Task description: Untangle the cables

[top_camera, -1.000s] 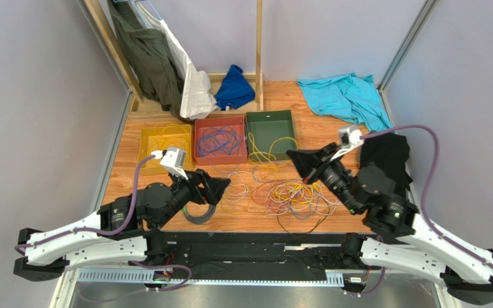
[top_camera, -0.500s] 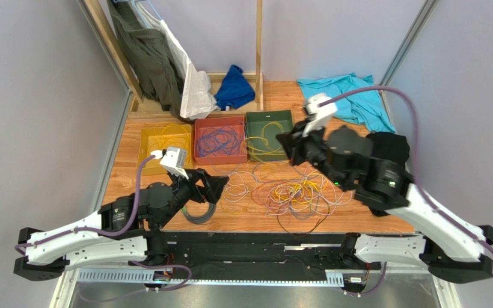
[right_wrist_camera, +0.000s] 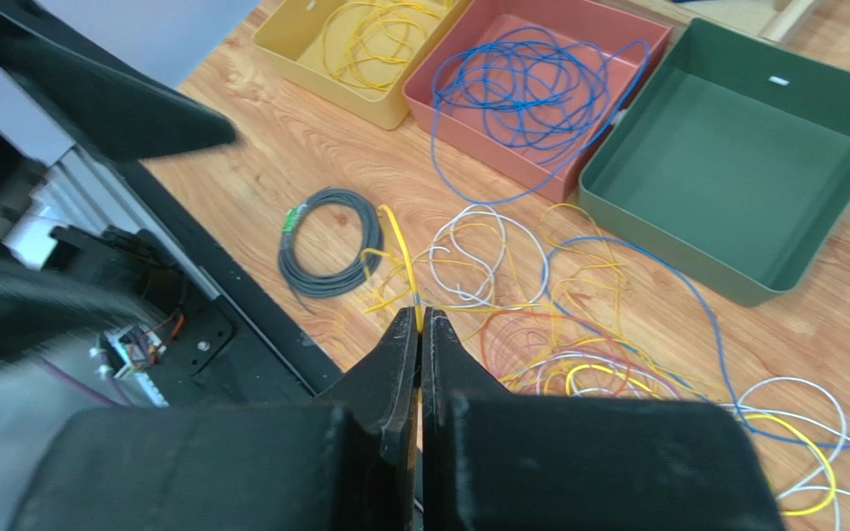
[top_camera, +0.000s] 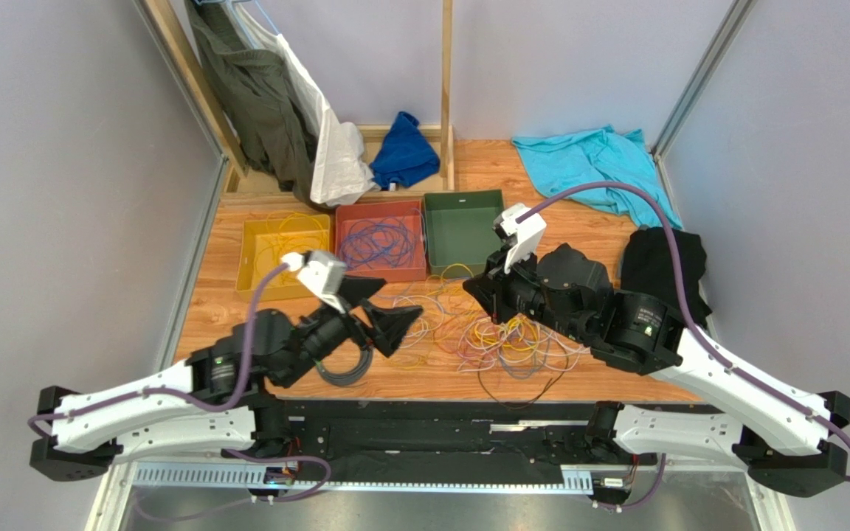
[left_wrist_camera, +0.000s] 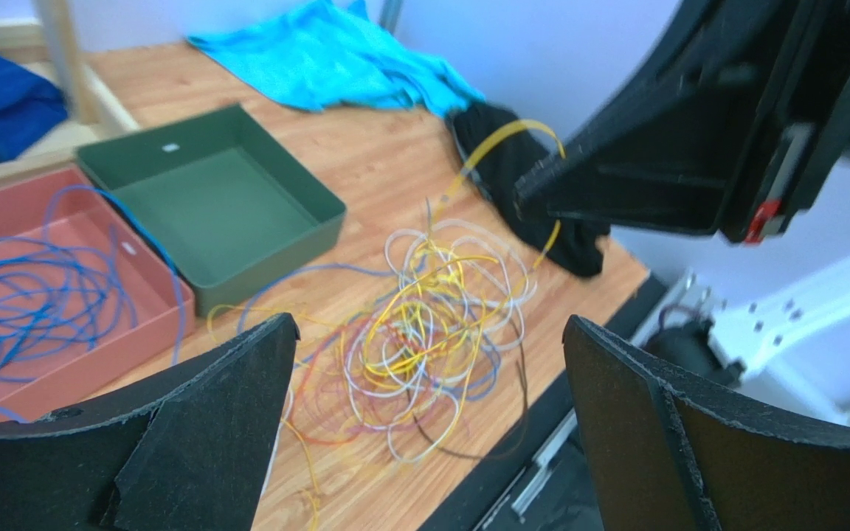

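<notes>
The right gripper [right_wrist_camera: 420, 318] is pinching 1 yellow cable [right_wrist_camera: 403, 252] above the tangled cables [top_camera: 507, 332]; the left gripper [top_camera: 385, 310] is hanging with jaws wide apart, left of them.

Spreads left claw [top_camera: 393, 322] wide just left of the tangled cables [top_camera: 513, 337] on the counter [top_camera: 485, 166]. Pinches right claw [top_camera: 474, 290] shut above the heap's far edge, near the green tray [top_camera: 463, 227], red tray [top_camera: 341, 260] alongside.

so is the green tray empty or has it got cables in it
Empty: the green tray shows a bare floor in both wrist views; the cables lie outside it.
</notes>
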Available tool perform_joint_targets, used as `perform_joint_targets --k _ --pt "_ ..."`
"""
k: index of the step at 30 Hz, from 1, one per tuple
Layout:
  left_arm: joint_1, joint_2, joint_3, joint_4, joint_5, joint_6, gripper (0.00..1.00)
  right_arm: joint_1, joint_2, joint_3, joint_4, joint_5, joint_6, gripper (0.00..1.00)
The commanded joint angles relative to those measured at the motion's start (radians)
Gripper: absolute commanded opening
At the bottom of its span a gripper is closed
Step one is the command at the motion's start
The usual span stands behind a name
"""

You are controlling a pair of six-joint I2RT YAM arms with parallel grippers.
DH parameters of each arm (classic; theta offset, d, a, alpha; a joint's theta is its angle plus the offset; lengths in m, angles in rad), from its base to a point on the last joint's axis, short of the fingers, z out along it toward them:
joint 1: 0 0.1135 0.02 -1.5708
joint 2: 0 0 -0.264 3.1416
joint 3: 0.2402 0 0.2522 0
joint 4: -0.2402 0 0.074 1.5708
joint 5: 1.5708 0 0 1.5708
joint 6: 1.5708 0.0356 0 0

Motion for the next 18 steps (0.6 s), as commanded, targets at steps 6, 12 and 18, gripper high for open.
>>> perform_joint_targets --k 6,12,18 --pt "0.002 0.131 -0.042 0.179 0.15 0.072 0.99 -0.005 -0.047 0.028 0.065 -0.133 0.073 0.0" --pt "0.001 0.093 -0.087 0.236 0.025 0.073 0.99 -0.005 -0.078 0.028 0.094 -0.233 0.123 0.0" --pt "0.003 0.142 -0.069 0.304 -0.025 0.113 0.98 -0.004 -0.095 -0.003 0.164 -0.358 0.178 0.0"
